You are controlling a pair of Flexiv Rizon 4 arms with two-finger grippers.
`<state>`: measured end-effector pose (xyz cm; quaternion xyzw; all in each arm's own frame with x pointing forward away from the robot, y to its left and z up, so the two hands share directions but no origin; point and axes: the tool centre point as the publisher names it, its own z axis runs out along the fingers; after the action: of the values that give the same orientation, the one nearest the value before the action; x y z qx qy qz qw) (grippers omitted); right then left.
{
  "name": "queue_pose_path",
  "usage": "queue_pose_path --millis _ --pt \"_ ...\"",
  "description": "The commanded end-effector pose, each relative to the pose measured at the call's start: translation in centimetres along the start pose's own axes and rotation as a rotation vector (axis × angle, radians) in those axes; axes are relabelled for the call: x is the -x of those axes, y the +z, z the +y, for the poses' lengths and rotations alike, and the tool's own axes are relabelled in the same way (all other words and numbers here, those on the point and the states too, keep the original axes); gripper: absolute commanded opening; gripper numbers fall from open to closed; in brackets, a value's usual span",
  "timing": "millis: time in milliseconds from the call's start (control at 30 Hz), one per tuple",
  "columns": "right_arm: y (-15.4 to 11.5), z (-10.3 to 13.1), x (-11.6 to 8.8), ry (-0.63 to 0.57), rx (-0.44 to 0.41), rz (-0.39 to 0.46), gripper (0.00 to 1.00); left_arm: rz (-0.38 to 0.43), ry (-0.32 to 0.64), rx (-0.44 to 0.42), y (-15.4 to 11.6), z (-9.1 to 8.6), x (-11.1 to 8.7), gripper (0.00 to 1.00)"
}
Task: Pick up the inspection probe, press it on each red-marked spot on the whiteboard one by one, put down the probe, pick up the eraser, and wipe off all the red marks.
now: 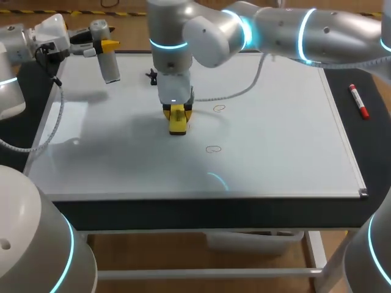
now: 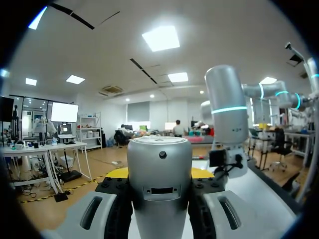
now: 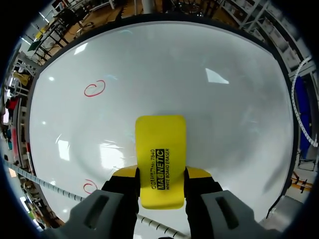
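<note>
- My right hand (image 3: pixel 160 173) clamps the yellow eraser (image 3: pixel 160 149) down at the whiteboard (image 1: pixel 275 134). Both red marks (image 1: pixel 219 108) lie just beside it, unwiped.
- My left hand (image 1: pixel 105 45) grips the probe (image 1: pixel 110 66) over the board's far corner.
- Risk: a tilted eraser may skip or smear a ring.
- Black print runs along the eraser's back.

The table (image 1: pixel 183 212) has a dark top (nearly black along its near edge) on a white frame, with a leg (image 1: pixel 314 249) and a crossbar (image 1: pixel 201 273) showing. Brown, wood-coloured floor (image 1: pixel 153 251) is visible beneath it, through the frame.
</note>
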<state>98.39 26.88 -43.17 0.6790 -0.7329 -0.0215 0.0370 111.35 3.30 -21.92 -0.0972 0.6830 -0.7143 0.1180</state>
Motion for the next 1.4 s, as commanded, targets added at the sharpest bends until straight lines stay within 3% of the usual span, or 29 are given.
queue_pose_path --millis 33,400,733,1000,1133,1400 --pt "0.4 0.0 -1.0 0.004 -0.006 0.000 0.00 -0.002 0.001 0.001 0.0 -0.1 -0.1 0.00" --pt "0.4 -0.1 -2.1 0.028 -0.003 0.011 0.00 -0.002 0.001 0.001 0.0 -0.1 -0.1 0.00" --pt "-3.2 -1.4 -4.4 0.070 -0.019 0.006 0.00 -0.002 0.001 0.001 0.0 -0.1 -0.1 0.00" --pt "-4.2 -1.9 -5.3 0.086 -0.039 0.014 0.00 -0.002 0.001 0.001 0.0 -0.1 -0.1 0.00" --pt "-5.1 -2.7 -7.0 0.119 -0.047 0.011 0.00 -0.002 0.001 0.001 0.0 -0.1 -0.1 0.00" --pt "-6.9 -4.2 -12.7 0.240 -0.072 0.021 0.00 -0.002 0.001 0.001 0.0 -0.1 -0.1 0.00"
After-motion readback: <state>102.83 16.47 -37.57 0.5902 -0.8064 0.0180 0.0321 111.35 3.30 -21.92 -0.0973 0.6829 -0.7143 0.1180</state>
